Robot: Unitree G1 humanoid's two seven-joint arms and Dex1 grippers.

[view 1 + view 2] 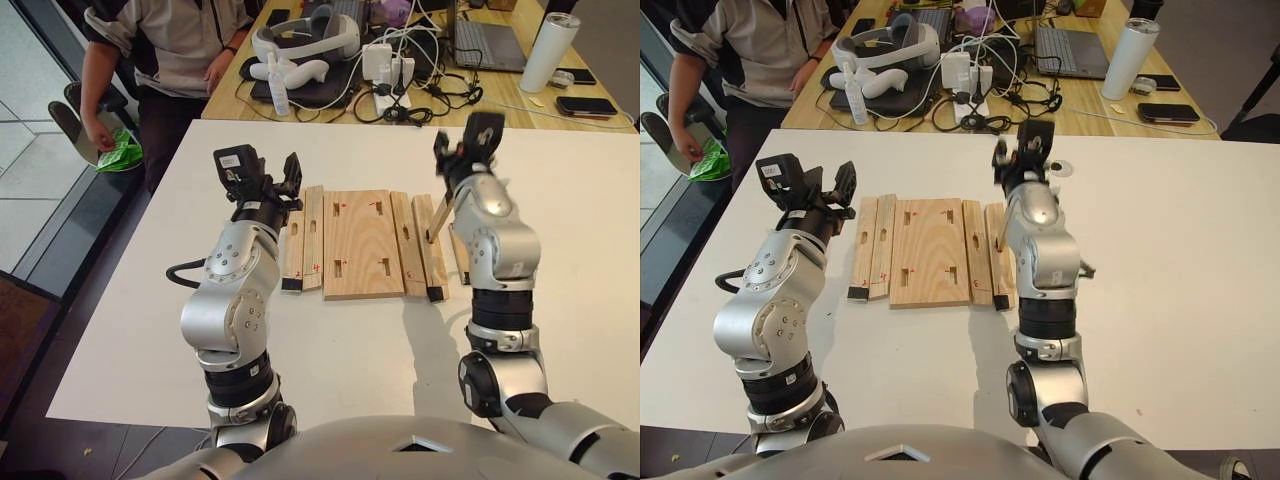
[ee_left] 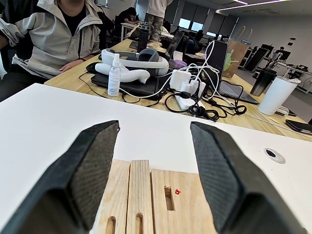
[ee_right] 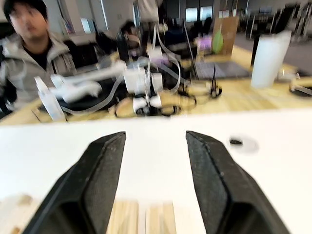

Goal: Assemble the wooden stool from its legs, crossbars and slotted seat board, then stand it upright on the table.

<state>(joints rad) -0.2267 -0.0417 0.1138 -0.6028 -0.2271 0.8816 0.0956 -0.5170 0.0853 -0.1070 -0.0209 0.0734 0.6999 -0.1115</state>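
just behind the white table point(image 1: 560, 300) (boards point(image 1: 363, 243) flat) stands a cluttered desk point(image 1: 510, 100).

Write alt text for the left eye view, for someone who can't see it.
A slotted seat board lies flat on a white table, with wooden stool pieces flanking it on both sides. The left gripper and right gripper hover open near their far ends.
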